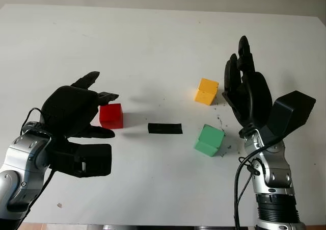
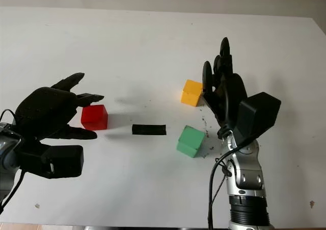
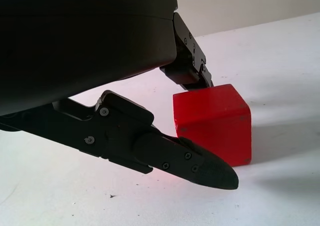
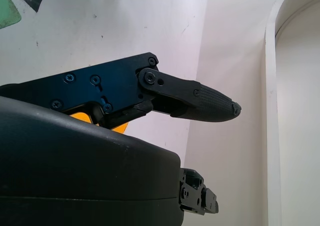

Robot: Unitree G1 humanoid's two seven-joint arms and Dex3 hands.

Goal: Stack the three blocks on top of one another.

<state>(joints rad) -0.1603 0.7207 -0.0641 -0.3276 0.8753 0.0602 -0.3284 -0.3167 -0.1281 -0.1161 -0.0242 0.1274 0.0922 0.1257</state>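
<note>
Separately, three blocks: red [image 1: 111, 116], yellow [image 1: 206, 91], green [image 1: 209, 140]; both robot hands open.

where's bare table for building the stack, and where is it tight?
Free: the wide far half of the table beyond all three blocks, and the near strip in front of the black strip. Tight: between the green block, the yellow block and the open right hand; also at the red block, with the open left hand around it.
</note>
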